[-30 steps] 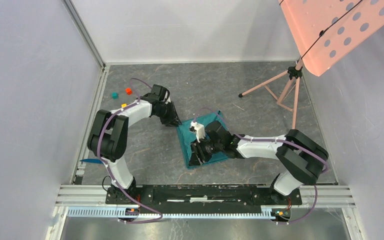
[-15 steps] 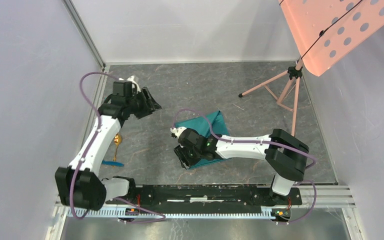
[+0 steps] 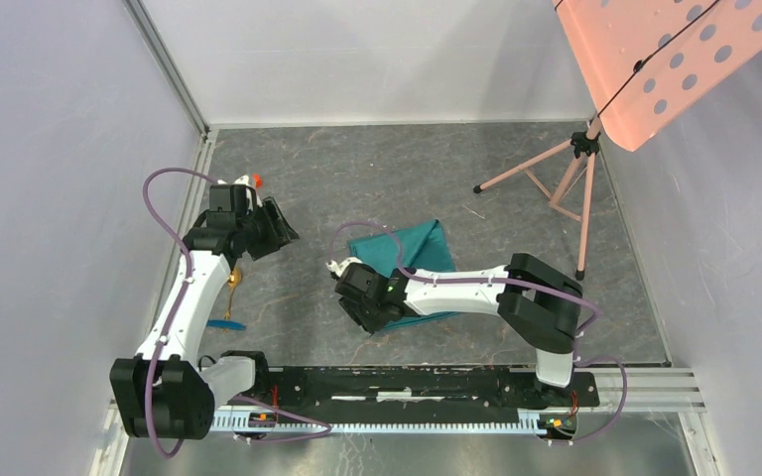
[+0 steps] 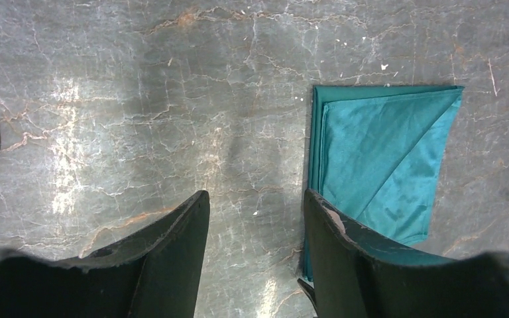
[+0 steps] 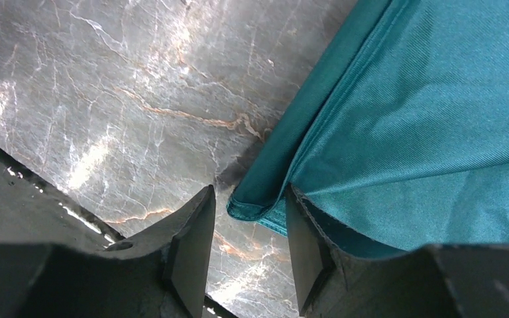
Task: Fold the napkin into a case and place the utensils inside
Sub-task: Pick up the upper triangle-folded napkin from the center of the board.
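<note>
Left gripper point(image 4: 255, 193) retreated leftward; napkin point(image 4: 378, 159) lies lengthwise near-to-far.

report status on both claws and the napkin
Left claw open, empty, left of the napkin. Right claw open, jaws either side of the napkin's folded corner. Spoon and blue utensil loose at far left, not in yet.

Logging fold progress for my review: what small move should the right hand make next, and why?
Probably close the right hand on the napkin: its open fingers straddle the folded corner, which is not yet gripped.
</note>
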